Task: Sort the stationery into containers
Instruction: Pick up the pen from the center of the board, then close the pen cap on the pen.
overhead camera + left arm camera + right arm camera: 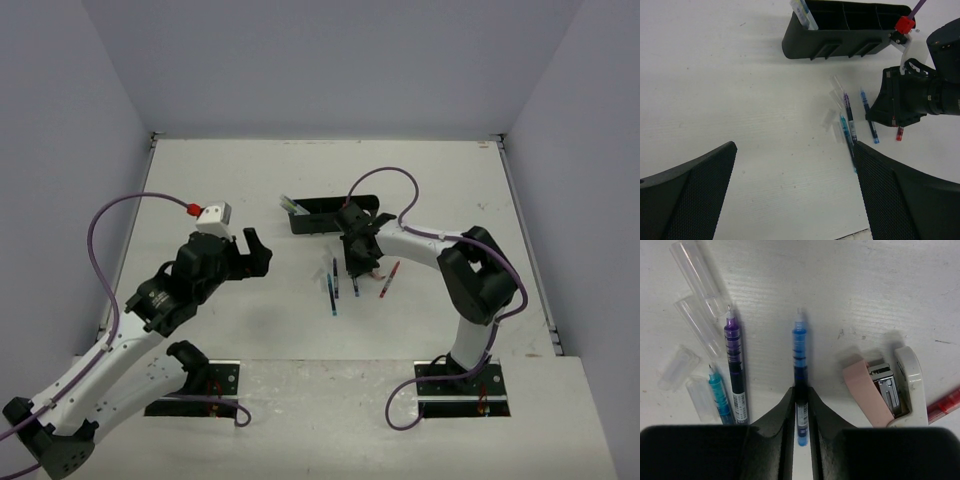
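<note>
My right gripper is shut on the lower barrel of a blue pen that lies on the table. A purple pen and a teal pen lie to its left. To its right are a small pink-and-white stapler and a red pen. The black organizer tray sits just beyond the right gripper and holds pens at its left end. Off to the left, my left gripper hovers wide open above the table and holds nothing.
Several clear pen caps lie loose beside the purple pen. In the left wrist view the pens lie just ahead of the right finger. White walls border the table on three sides.
</note>
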Available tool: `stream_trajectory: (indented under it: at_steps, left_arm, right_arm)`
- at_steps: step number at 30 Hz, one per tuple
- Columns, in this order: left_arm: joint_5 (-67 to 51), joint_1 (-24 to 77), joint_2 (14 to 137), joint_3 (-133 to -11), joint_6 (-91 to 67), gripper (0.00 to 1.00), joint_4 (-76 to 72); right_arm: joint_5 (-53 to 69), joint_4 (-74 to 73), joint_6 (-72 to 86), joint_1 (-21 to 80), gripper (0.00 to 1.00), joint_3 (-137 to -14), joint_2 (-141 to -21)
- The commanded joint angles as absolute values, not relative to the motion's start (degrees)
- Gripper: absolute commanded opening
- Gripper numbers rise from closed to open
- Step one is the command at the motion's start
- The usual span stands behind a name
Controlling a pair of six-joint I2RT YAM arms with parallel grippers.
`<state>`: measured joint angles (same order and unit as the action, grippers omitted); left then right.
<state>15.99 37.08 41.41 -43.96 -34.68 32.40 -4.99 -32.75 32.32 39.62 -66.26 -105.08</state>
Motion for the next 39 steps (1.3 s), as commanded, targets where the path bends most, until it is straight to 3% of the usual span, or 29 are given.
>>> stream_trajectory:
  at_steps: [1, 2, 7, 14, 16, 18, 19, 21, 23, 39]
  left_arm:
    - [13.6, 36.7, 41.5, -43.5, -32.9, 1.0, 32.3]
    - [12.8, 36.7, 41.9, -43.4, -33.0, 1.0, 31.9]
    - [9.3, 37.9, 47.9, -44.2, -32.8, 1.0, 30.0]
    - [13.1, 48.0, 68.9, -50.3, -29.8, 0.98, 25.8]
    - [12.2, 48.5, 74.3, -52.3, -27.5, 0.87, 24.1]
    - [12.8, 48.4, 81.3, -54.7, -25.3, 0.57, 23.4]
    - [12.9, 48.4, 81.4, -56.1, -24.8, 0.57, 23.4]
    - [13.2, 48.3, 86.5, -59.5, -23.6, 0.42, 23.7]
    - [12.3, 48.4, 90.5, -62.1, -21.7, 0.38, 23.7]
    - [7.4, 45.9, 102.2, -67.0, -16.8, 0.38, 23.8]
  right_arm:
    - [-5.0, -32.8, 33.6, 39.6, 0.06, -66.8, -107.6]
    - [-5.1, -32.9, 33.7, 39.6, 0.0, -66.8, -107.9]
    - [-5.1, -33.4, 33.7, 39.7, 0.0, -65.8, -103.8]
    - [-5.9, -35.1, 35.1, 39.9, 0.0, -59.2, -75.7]
    - [-4.7, -35.3, 34.6, 39.9, 0.0, -58.1, -71.5]
    - [-3.5, -35.3, 34.2, 39.9, 0.0, -56.5, -68.7]
    - [-3.3, -35.4, 34.0, 39.9, 0.0, -56.5, -67.9]
    - [-3.1, -35.5, 33.7, 39.9, 0.0, -55.1, -66.4]
    - [-2.7, -35.0, 33.6, 39.9, 0.0, -53.7, -65.5]
    - [-0.4, -32.7, 32.5, 39.9, 0.0, -50.3, -63.0]
